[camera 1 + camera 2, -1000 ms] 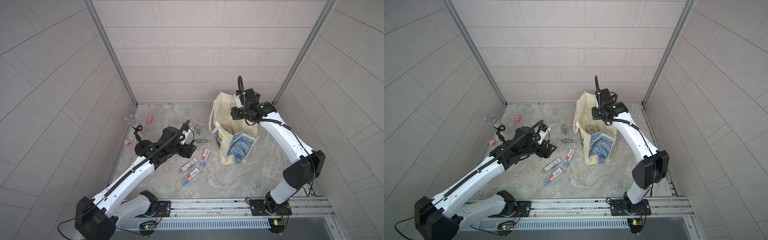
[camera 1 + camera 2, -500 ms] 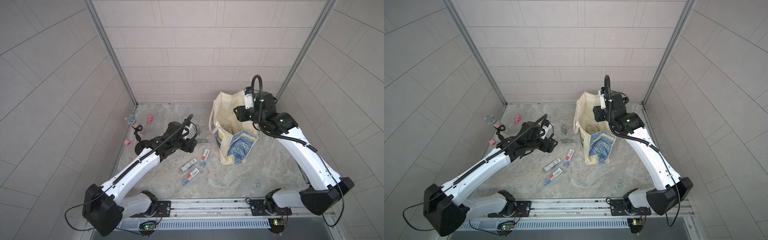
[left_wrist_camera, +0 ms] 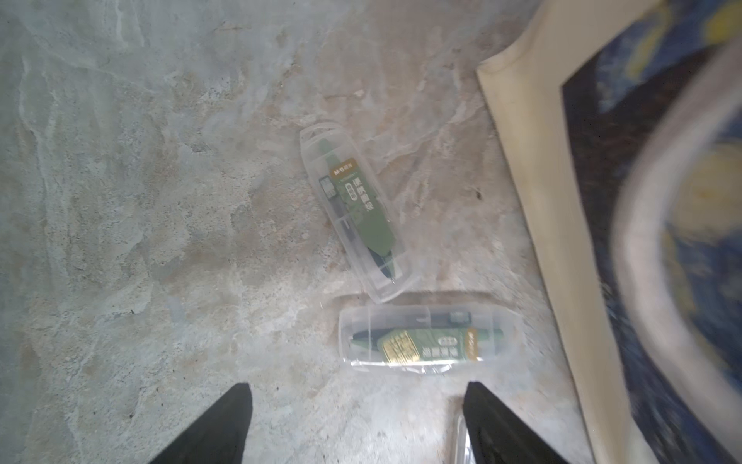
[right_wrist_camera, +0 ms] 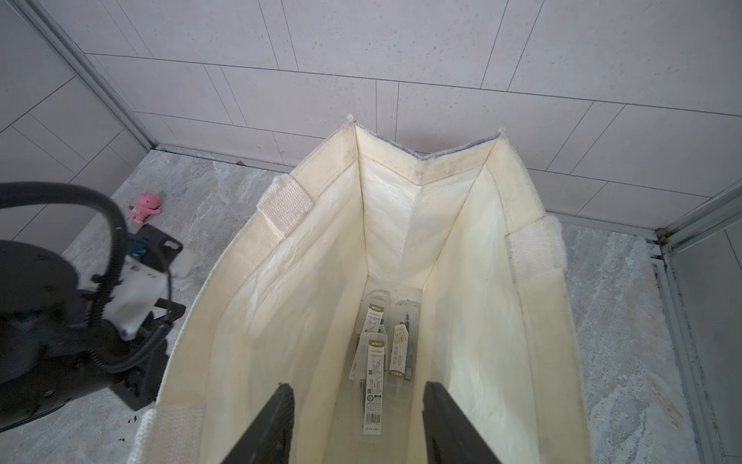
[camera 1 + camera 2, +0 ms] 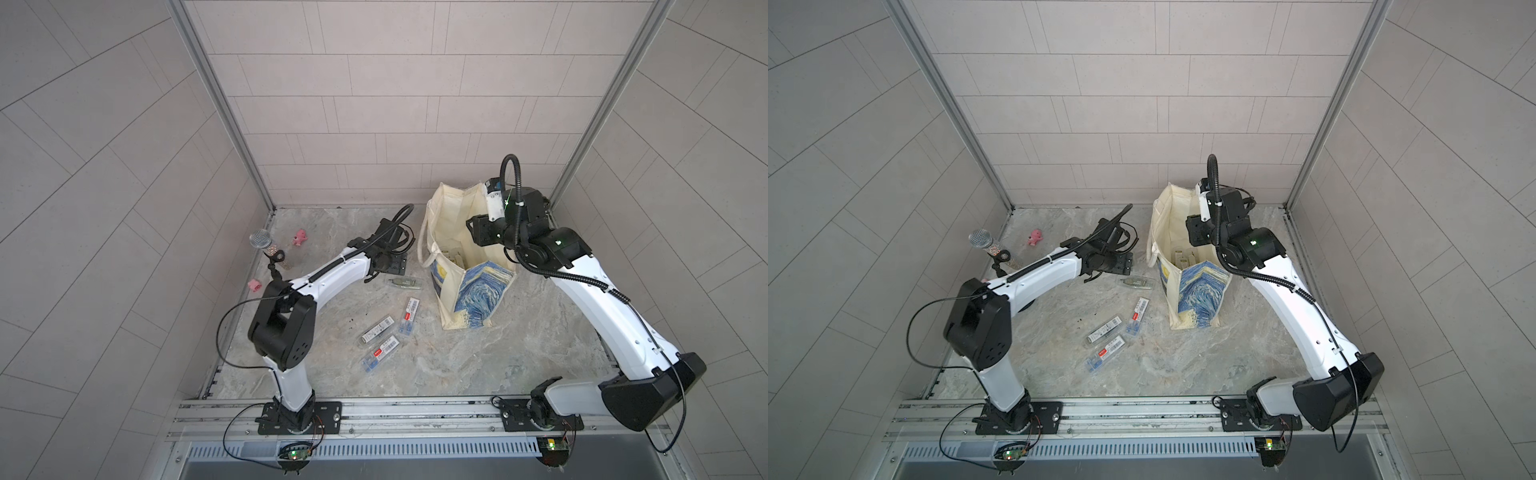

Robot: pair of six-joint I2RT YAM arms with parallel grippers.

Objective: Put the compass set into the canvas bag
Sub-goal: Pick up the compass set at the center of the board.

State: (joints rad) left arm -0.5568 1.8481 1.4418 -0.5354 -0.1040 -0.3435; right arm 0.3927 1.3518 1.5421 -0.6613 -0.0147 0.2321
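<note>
While the right gripper point(image 4: 358, 387) hangs over the open mouth of the canvas bag point(image 4: 281, 305), jaws partly spread and holding nothing, the left gripper point(image 3: 356, 389) hovers low over the stone-patterned tabletop point(image 3: 140, 201), its jaws wide apart and equally empty. Just ahead of the left fingertips point(image 3: 241, 401) lie two compass sets in clear plastic, each showing a green compass. The nearer case point(image 3: 425, 341) lies crosswise to the jaws. The farther case point(image 3: 353, 209) lies at a slant, one end almost touching the nearer one. Both rest on the table just beside the bag's printed side, outside it.

In both top views the bag stands upright at the rear of the table on the right arm's side, its blue-and-yellow print turned toward the arms' base rail. A cluster of three labelled cases point(image 5: 377, 330) lies loose on the table between the arms, apart from the bag. Seen from the right wrist, several bagged cases point(image 4: 375, 361) lie flat on the bag's bottom. A microphone point(image 5: 260, 240) and a pink toy point(image 5: 300, 237) sit near the far left corner.
</note>
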